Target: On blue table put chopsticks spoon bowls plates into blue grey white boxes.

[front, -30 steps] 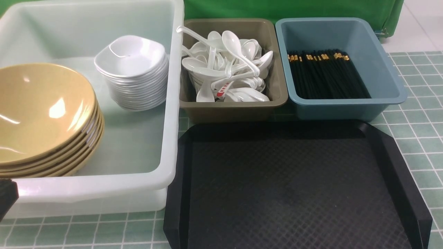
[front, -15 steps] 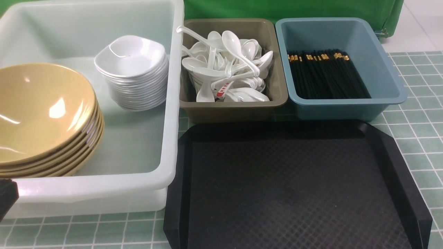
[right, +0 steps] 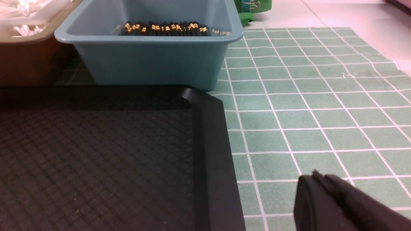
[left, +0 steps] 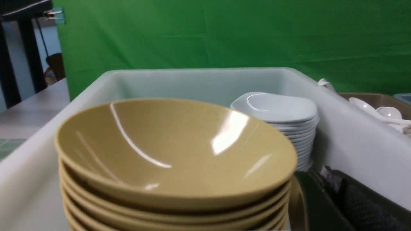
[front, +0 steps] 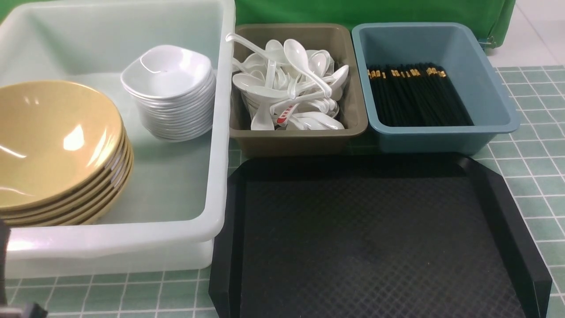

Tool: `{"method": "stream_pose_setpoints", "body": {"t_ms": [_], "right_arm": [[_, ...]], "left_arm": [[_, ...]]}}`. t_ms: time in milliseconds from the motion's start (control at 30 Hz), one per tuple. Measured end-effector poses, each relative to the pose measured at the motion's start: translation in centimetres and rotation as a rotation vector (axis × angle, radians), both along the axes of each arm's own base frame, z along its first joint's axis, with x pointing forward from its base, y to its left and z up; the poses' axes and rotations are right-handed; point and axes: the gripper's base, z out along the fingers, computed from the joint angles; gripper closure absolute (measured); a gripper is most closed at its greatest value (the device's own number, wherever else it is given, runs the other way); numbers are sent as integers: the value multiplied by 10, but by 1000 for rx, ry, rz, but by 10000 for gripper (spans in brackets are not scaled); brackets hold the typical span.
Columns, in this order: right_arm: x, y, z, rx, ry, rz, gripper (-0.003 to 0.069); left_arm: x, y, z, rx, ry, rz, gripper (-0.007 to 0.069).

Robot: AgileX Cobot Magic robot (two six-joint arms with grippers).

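Note:
Several tan bowls (front: 53, 145) are stacked in the white tub (front: 216, 132), with a stack of white plates (front: 170, 88) behind them. White spoons (front: 289, 88) fill the olive-grey box (front: 300, 139). Black chopsticks (front: 415, 95) lie in the blue box (front: 441, 137). In the left wrist view my left gripper (left: 324, 179) is shut and empty, in front of the white tub. In the right wrist view my right gripper (right: 316, 181) is shut and empty over the blue table (right: 305, 106), right of the tray.
A black textured tray (front: 375, 238) lies in front of the two small boxes, with nothing on it. One spoon with a red label (front: 287, 112) lies among the spoons. A dark part of my left arm (front: 3, 260) shows at the front view's lower left edge.
The dark part of my left arm at the front view's lower left edge has drawn back and down, almost out of view. Nothing else has moved.

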Motion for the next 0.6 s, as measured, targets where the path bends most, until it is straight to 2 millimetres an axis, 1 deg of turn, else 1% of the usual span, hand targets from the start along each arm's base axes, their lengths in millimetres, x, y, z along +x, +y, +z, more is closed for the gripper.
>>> {"method": "stream_pose_setpoints", "body": {"t_ms": [33, 100, 133, 267, 600], "right_arm": [[0, 0, 0, 0, 0, 0, 611], [0, 0, 0, 0, 0, 0, 610], [0, 0, 0, 0, 0, 0, 608], [0, 0, 0, 0, 0, 0, 606], [0, 0, 0, 0, 0, 0, 596]], "left_arm": [[-1, 1, -7, -24, 14, 15, 637], [-2, 1, -13, -46, 52, 26, 637], [-3, 1, -20, -56, 121, 34, 637], [-5, 1, -33, -63, 264, 35, 637], [-5, 1, -34, -63, 276, 35, 637]]}}
